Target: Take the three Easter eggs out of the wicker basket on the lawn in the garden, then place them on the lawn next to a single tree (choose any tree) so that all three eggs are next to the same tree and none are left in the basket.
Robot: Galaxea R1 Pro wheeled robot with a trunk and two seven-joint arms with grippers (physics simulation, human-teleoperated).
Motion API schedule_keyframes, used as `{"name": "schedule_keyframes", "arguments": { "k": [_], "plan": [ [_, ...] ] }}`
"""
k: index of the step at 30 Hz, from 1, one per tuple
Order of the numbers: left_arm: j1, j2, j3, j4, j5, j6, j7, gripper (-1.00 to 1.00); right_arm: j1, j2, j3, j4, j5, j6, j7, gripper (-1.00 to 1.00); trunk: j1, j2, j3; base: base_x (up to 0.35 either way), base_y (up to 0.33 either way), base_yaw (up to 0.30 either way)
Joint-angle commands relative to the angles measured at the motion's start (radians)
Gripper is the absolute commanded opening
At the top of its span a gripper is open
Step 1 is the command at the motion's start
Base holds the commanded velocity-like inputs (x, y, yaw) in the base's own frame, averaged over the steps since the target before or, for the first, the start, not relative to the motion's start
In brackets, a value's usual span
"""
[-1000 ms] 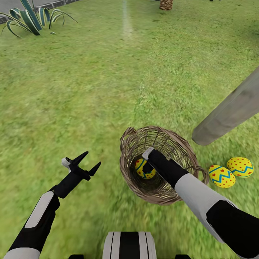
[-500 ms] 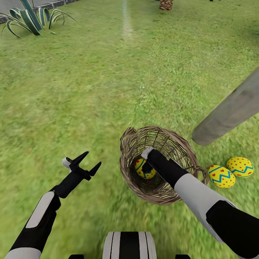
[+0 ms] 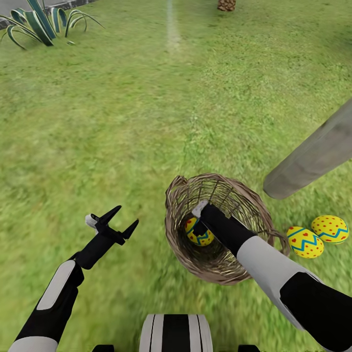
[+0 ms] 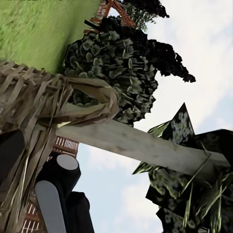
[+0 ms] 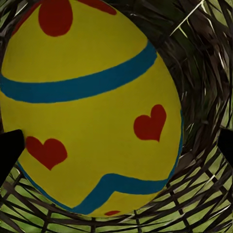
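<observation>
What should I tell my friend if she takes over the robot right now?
Left gripper: jaws open, empty, above the bright green lawn.
Right gripper: down inside the round tan wicker basket, dark fingertips either side of the last yellow egg with blue bands; grip unclear.
Done: two yellow painted eggs lie on the grass by the pale grey tree trunk.
Left: lift the last egg, set it beside them.

The head view looks forward and steeply down over the lawn (image 3: 122, 122), with the basket (image 3: 220, 254) at about 5 o'clock from the picture's middle and the trunk (image 3: 313, 154) at 3 o'clock. The left wrist view sits low and faces up past the basket's rim (image 4: 58, 102) to the trunk (image 4: 145, 145) and sky. The right wrist view is inside the basket (image 5: 204, 63), very near an egg (image 5: 92, 107). All three share the basket.
</observation>
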State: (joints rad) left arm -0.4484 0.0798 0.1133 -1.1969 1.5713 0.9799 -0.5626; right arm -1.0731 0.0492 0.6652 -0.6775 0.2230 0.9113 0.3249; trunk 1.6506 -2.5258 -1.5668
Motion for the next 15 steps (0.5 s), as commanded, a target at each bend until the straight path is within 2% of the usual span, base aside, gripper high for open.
{"name": "schedule_keyframes", "arguments": {
  "k": [1, 8, 15],
  "plan": [
    [-0.001, -0.001, 0.001, 0.000, -0.002, 0.005, -0.003, 1.00, -0.001, 0.000, 0.002, -0.001, 0.011, 0.003, 0.009, 1.00, 0.000, 0.000, -0.005, 0.000, 0.000, 0.000],
    [0.000, -0.002, 0.000, 0.000, -0.003, 0.005, -0.003, 1.00, -0.001, -0.001, 0.001, -0.011, 0.010, 0.003, 0.011, 1.00, 0.000, 0.000, -0.005, 0.000, 0.000, 0.000],
    [-0.001, -0.002, 0.000, 0.000, -0.006, 0.005, -0.003, 1.00, -0.001, 0.002, 0.002, 0.000, 0.014, -0.014, 0.038, 1.00, 0.002, -0.001, -0.020, 0.000, 0.000, 0.000]
  ]
}}
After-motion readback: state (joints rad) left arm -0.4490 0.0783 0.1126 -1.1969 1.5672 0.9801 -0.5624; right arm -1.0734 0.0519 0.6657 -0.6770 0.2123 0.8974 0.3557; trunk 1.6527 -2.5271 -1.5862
